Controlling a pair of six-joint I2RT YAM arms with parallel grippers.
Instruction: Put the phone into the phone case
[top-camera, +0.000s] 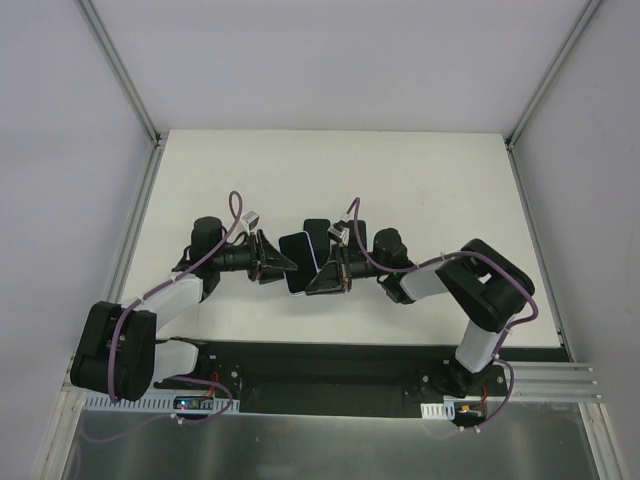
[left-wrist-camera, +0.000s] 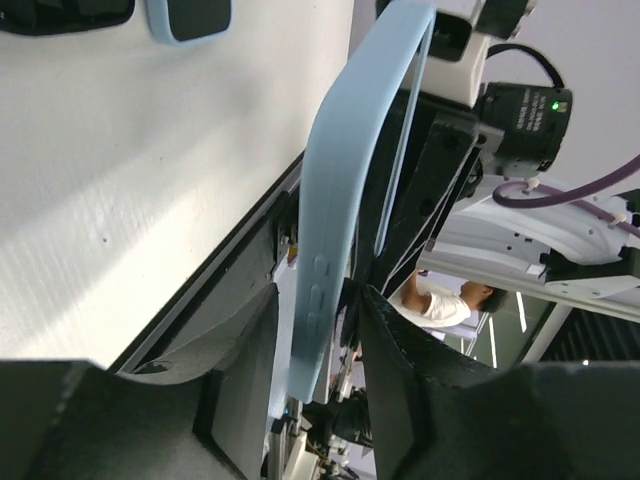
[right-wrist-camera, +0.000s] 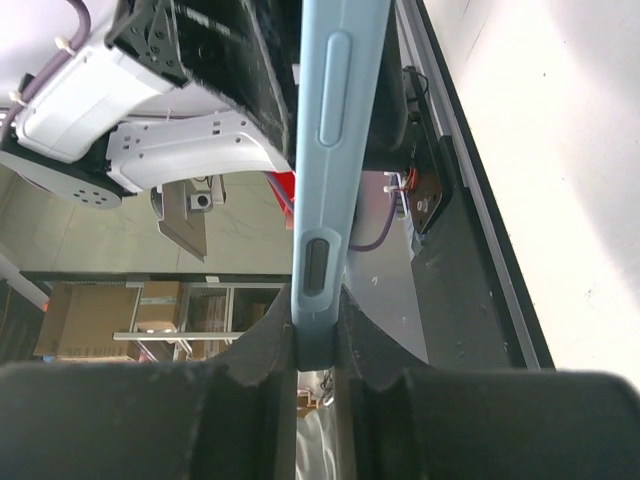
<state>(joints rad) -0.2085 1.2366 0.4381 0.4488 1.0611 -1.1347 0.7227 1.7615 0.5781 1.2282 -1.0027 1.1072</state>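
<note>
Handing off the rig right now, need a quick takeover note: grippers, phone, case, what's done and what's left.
Right gripper: shut on the light blue case, held up on edge between the arms.
Left gripper: open, fingers either side of that case, gaps showing.
On the table behind: a dark phone and a blue-rimmed phone.
Done: case lifted. Phone inside it: cannot tell.
Left: check, then seat the phone.

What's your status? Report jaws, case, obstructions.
Right jaws clamped on blue case edge. Left jaws loose around it. Phone inside: cannot tell. Nothing blocking.
</note>
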